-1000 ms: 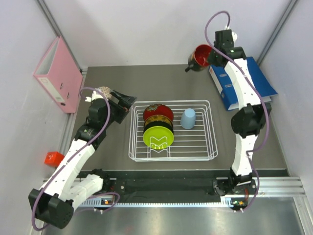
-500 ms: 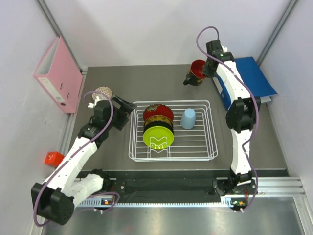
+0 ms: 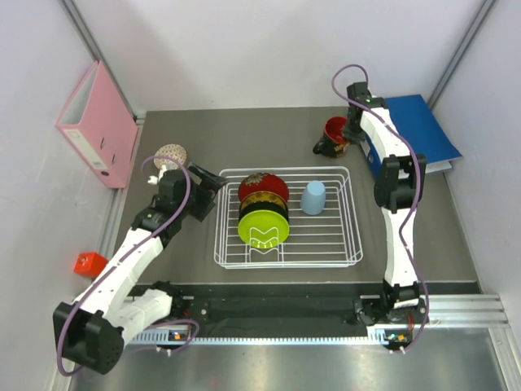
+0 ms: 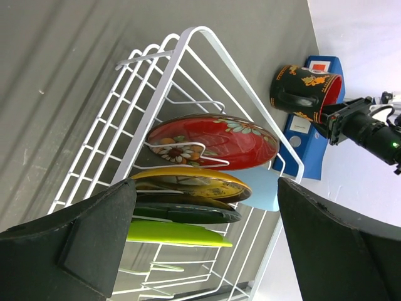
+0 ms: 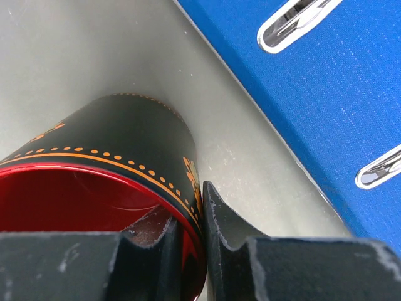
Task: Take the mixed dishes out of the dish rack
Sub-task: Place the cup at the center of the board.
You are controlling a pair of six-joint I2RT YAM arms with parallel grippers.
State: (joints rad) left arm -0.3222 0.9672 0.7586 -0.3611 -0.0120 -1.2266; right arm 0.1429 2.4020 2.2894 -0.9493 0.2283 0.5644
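Observation:
The white wire dish rack (image 3: 330, 244) sits mid-table. In its dividers stand the red gold-patterned bowl (image 3: 263, 186), the yellow-and-black plate (image 3: 262, 202) and the lime-green bowl (image 3: 262, 230). They also show in the left wrist view: the red bowl (image 4: 213, 138), the plate (image 4: 194, 182) and the lime-green bowl (image 4: 175, 233). The beige net-patterned bowl (image 3: 170, 153) lies on the table at the left. My left gripper (image 3: 213, 181) is open and empty at the rack's left rim. My right gripper (image 3: 348, 134) is shut on the wall of the dark, red-lined mug (image 5: 113, 150), held tilted and low beside the blue binder.
A light blue cup (image 3: 313, 197) stands upside down in the rack. A blue binder (image 3: 419, 134) lies at the back right, close to the mug. A pink binder (image 3: 98, 122) leans at the left wall. A small red block (image 3: 89, 263) sits off the table's left edge.
My right arm has brought the mug down from high at the back to low over the table beside the blue binder. My left gripper has moved slightly toward the rack.

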